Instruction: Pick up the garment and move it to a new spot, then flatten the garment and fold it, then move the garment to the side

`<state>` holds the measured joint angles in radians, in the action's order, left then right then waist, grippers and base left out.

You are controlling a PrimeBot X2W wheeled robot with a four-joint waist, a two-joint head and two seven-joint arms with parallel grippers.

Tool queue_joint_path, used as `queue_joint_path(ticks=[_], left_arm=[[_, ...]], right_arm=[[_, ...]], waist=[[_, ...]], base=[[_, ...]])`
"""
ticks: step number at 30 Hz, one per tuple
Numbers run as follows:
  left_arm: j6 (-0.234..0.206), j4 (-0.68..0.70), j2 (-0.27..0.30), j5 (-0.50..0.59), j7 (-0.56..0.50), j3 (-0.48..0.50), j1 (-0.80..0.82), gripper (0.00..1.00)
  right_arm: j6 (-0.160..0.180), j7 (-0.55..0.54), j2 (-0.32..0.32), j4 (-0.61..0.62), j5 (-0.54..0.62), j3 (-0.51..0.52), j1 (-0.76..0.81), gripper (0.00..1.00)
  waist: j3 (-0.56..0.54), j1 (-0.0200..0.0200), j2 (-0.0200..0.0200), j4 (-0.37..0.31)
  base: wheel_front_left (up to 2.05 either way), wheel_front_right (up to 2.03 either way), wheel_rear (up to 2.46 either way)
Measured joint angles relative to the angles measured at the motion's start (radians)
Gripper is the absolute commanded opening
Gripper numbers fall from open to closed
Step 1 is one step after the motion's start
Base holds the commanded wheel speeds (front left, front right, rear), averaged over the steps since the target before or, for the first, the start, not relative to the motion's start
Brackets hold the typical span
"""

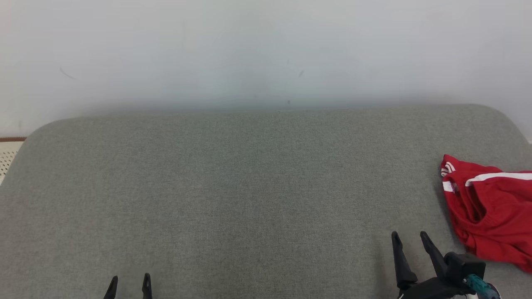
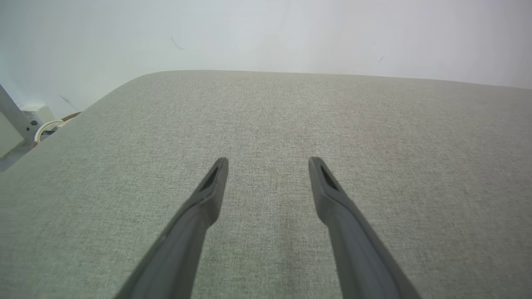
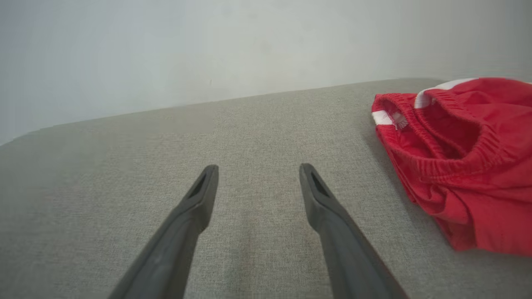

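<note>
Looking down on a grey woven padded surface [image 1: 249, 187] with rounded far corners, backed by a plain pale wall [image 1: 249, 50]. Off its far left corner, a pale perforated mat [image 1: 7, 160]; from the left wrist view, a white cable loop [image 2: 48, 126] past that same edge. Bare weave ahead of the left gripper [image 1: 129, 282], jaws spread wide, gripping nothing. Right gripper [image 1: 409, 236] low at the right, jaws likewise spread wide and free. Red garment [image 1: 490, 207] with white stripes, crumpled at the surface's right edge, just right of and slightly beyond the right gripper's fingertips, not touching them. Elastic waistband [image 3: 453, 137] gaping toward those fingers in the right wrist view. Well apart from the left gripper.
</note>
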<state>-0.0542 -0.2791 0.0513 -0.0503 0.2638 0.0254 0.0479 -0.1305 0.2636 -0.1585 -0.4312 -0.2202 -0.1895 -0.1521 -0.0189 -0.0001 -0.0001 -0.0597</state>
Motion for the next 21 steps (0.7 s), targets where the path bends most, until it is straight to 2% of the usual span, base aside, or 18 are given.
queue_joint_path(ticks=[9, 21], left_arm=[[0.002, 0.013, 0.000, 0.002, 0.000, 0.007, -0.029, 1.00], [0.007, 0.013, -0.001, 0.008, 0.000, 0.021, -0.048, 1.00]], right_arm=[[0.000, 0.000, 0.011, -0.012, 0.015, -0.017, 0.024, 1.00], [0.000, 0.000, 0.030, -0.013, 0.016, -0.014, 0.064, 1.00]], waist=[[-0.032, 0.0000, 0.0001, 0.015], [-0.053, 0.0001, 0.0001, 0.002]], base=[[0.00, 0.00, 0.00], [0.00, 0.00, 0.00]])
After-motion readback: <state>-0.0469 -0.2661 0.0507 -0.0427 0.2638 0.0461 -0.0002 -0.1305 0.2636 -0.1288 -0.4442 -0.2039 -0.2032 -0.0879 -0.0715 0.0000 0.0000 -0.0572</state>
